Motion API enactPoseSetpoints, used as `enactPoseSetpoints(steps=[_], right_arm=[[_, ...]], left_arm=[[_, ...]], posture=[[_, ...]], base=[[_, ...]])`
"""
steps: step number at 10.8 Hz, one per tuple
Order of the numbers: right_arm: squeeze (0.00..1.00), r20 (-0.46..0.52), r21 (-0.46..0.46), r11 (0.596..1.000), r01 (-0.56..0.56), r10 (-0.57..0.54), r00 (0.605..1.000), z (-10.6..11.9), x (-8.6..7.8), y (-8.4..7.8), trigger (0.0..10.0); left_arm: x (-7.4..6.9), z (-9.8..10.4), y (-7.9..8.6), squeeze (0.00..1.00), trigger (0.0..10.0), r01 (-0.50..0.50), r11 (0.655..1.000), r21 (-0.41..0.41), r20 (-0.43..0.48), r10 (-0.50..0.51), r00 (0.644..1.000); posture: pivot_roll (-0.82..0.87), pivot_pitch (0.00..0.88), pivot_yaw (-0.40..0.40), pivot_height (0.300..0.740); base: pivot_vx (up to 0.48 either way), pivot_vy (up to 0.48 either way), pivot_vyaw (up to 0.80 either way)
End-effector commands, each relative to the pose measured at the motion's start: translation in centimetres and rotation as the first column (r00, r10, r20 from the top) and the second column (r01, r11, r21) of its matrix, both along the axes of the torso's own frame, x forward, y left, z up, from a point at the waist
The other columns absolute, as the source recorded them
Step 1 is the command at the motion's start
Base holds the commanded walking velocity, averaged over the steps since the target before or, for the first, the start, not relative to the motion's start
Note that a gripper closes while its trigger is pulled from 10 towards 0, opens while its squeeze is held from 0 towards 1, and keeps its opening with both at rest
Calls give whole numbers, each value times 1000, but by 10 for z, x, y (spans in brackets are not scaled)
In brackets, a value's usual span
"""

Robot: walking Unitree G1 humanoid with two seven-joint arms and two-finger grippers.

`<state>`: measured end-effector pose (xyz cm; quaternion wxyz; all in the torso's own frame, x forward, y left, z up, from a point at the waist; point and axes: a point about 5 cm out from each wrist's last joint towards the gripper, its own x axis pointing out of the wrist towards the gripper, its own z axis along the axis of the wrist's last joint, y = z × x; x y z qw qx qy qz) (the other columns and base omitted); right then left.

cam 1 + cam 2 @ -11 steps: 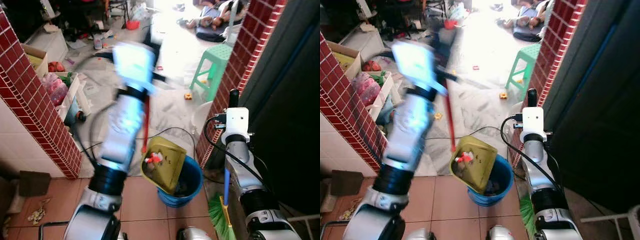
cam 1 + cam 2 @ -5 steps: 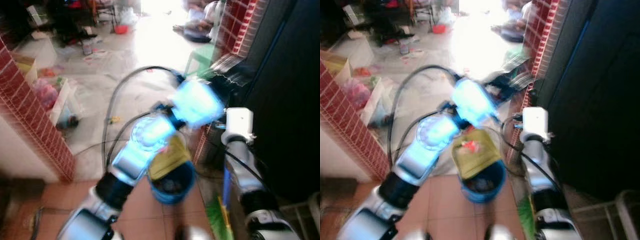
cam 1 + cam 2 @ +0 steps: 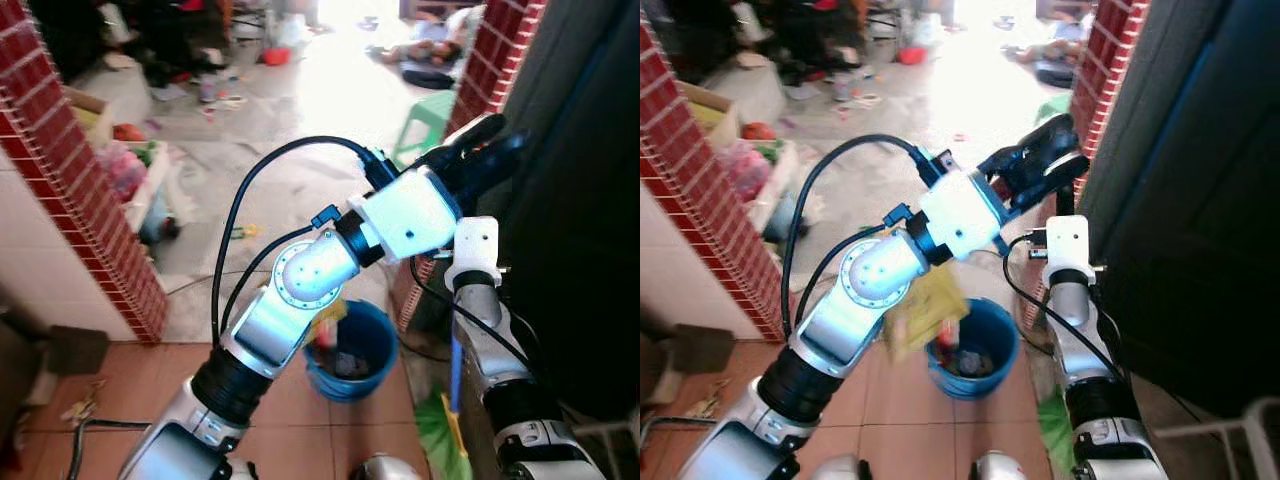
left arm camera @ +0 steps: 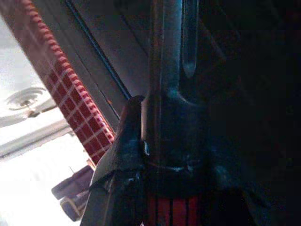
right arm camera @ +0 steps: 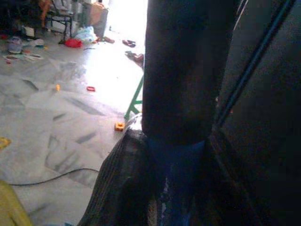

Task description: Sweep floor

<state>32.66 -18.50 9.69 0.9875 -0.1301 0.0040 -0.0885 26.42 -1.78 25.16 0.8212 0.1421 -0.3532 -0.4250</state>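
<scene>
The tiled floor (image 3: 290, 180) was littered beyond the red brick pillar (image 3: 70, 190). A blue bucket (image 3: 375, 345) stood below the raised left arm, a yellow dustpan (image 3: 920, 305) tilted over its rim. The left tool (image 3: 1045, 160) was clamped on the dustpan's dark handle (image 4: 167, 94). The right tool (image 5: 174, 155) was closed around the blue broom handle (image 3: 453, 375), green bristles (image 3: 440, 440) resting beside the bucket.

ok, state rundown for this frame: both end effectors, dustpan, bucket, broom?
left end effector: raised across toward the brick pillar, shut on the dustpan handle
dustpan: yellow, hanging tilted beside the bucket rim
blue bucket: upright on the tile floor, debris inside
right end effector: upright, shut on the broom handle
broom: blue handle upright, green bristles down by the floor
</scene>
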Motion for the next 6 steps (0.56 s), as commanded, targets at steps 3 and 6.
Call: enactPoseSetpoints(steps=[3,6], right_arm=[[0,32,-14,1000,-7,7,999,10,5,0,10000],[0,28,-14,1000,-9,9,1000,9,5,1,10000]], left_arm=[[0,29,8,0,10000,-46,988,-144,50,54,997],[6,35,16,0,10000,-123,973,-195,59,137,989]], posture=[[-45,0,-16,740],[-45,0,-15,740]], base=[[0,0,0],[0,0,0]])
